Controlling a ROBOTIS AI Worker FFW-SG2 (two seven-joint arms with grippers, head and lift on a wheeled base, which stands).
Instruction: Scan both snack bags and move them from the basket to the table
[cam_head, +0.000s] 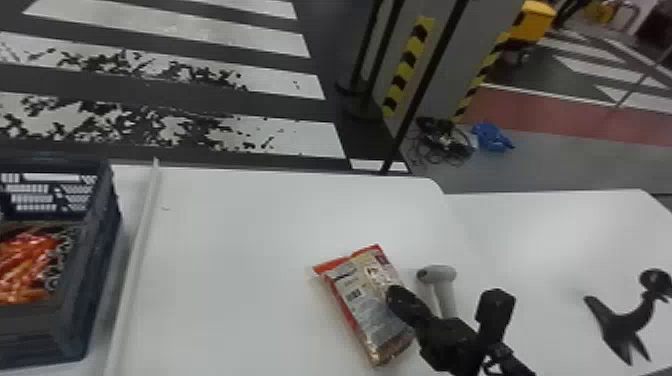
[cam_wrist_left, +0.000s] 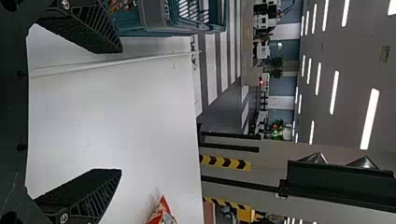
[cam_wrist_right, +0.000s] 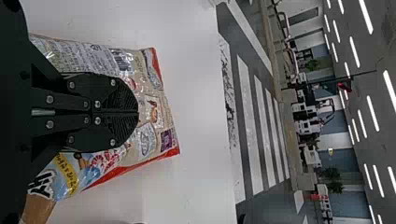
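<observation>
Red-edged, beige-and-grey plastic snack bag (cam_head: 367, 310) on a plain white table (cam_head: 240, 225).
Dark blue plastic basket (cam_head: 90, 280), glossy orange-red packaging (cam_head: 25, 270) inside; beyond the table's far edge, white-striped dark grey floor (cam_head: 250, 107).

Snack bag (cam_head: 364, 300) on tbl: 1. Basket (cam_head: 92, 260): 1; orange pkgs (cam_head: 25, 265) in it, qty unclear. Grey T-topped item (cam_head: 442, 275): 1. Blk bird-shaped item (cam_head: 622, 322): 1. Wht tabletops (cam_head: 250, 240): approx 2, exact no. unclear. Wht strip (cam_head: 135, 265) on tbl: 1. Flr: blue bundle (cam_head: 492, 137), 1; cable tangle (cam_head: 445, 142), 1. Yel/blk hazard bands (cam_head: 410, 60): 2.
</observation>
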